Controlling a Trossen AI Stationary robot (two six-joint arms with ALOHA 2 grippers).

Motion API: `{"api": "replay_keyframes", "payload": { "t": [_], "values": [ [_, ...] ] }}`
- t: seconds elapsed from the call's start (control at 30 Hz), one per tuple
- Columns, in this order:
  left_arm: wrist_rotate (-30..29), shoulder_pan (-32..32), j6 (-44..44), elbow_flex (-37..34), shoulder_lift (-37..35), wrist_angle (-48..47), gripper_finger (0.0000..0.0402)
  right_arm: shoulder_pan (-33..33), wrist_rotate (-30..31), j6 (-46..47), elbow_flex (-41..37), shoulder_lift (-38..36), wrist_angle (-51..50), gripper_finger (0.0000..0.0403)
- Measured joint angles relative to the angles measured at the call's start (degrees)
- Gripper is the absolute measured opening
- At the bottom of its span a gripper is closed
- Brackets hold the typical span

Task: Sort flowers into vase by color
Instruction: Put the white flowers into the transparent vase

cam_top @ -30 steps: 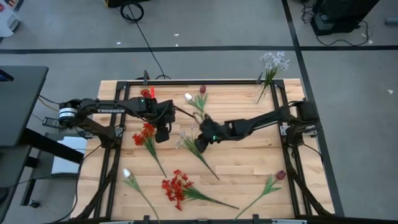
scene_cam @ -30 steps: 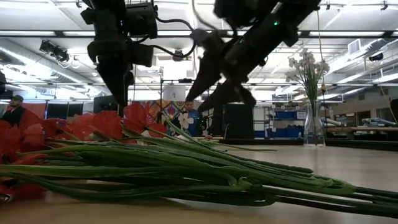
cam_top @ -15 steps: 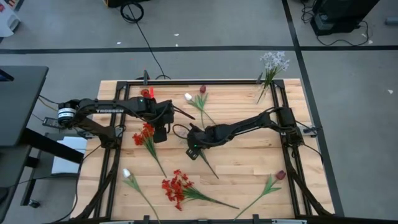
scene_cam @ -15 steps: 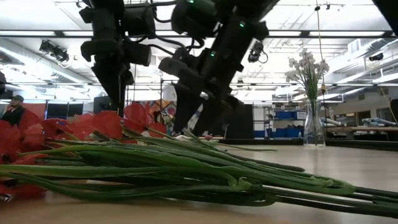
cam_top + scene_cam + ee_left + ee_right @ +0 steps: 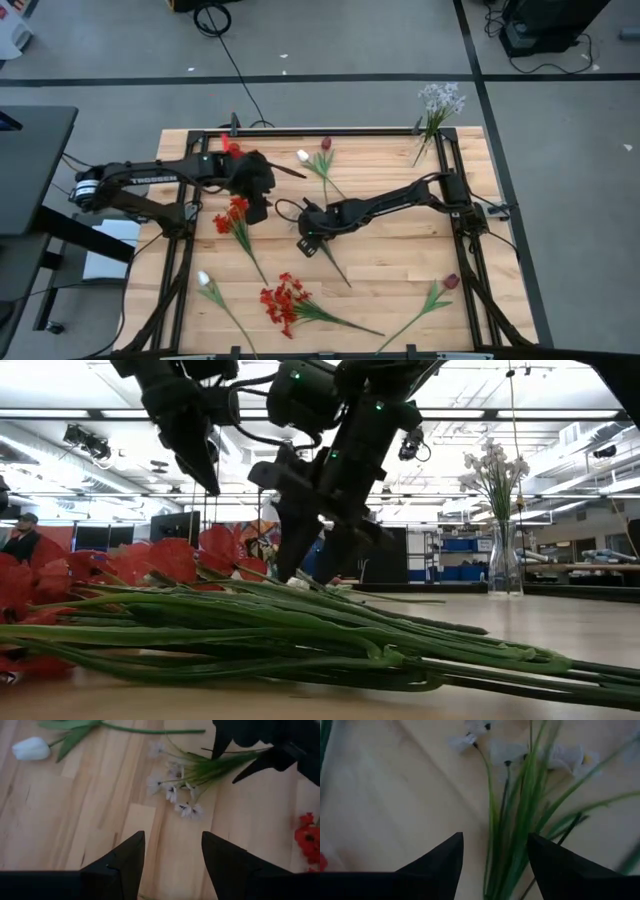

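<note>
Your desk (image 5: 400,250) is showing as pale wooden planks inside a black metal frame, and seven loose flowers are lying flat on it, each a thin green leafy stem.

Starting at your left, the left hand (image 5: 262,176) is hanging above the desk's back left part, fingers spread and gripping nothing; in its wrist view the two dark wedge-shaped fingers (image 5: 125,865) are standing apart over bare wood. Just below it one red cluster (image 5: 233,216) is lying, and near the front edge a second red cluster (image 5: 282,300) is lying with frilly petals. A white tulip bud (image 5: 204,279) is sitting at the front left, and a second white tulip bud (image 5: 302,156) is lying at the back, beside a maroon bud (image 5: 325,143).

In the middle, the right hand (image 5: 306,238) is reaching down over a pale sprig (image 5: 180,790) of small whitish blossoms. Its fingers (image 5: 432,865) are standing wide apart, straddling the sprig's green stems (image 5: 520,835) without clenching them.

Moving right, a second maroon bud (image 5: 451,281) is lying at the front right. At the back right corner, one more pale sprig (image 5: 440,99) is standing upright in a clear glass vase (image 5: 505,560), well apart from both hands.
</note>
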Motion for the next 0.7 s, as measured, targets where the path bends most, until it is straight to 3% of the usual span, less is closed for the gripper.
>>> {"api": "replay_keyframes", "payload": {
  "t": [0.23,0.4,0.57,0.7],
  "values": [
    [0.0,0.5,-2.1,0.0,-1.7,0.1,0.0201,-0.3,-0.3,-1.2,-0.4,0.1,-0.7,0.0189],
    [0.0,0.5,-3.1,0.0,-2.4,0.8,0.0201,-1.0,-1.5,-0.8,-0.9,0.0,-0.5,0.0125],
    [0.0,0.5,-3.8,0.0,-2.7,1.1,0.0201,-2.3,-3.1,1.9,-1.3,0.1,-0.8,0.0028],
    [0.0,0.5,-4.9,0.0,-2.7,0.9,0.0201,-3.7,-1.5,3.1,-1.4,0.0,-2.6,0.0012]
  ]
}}
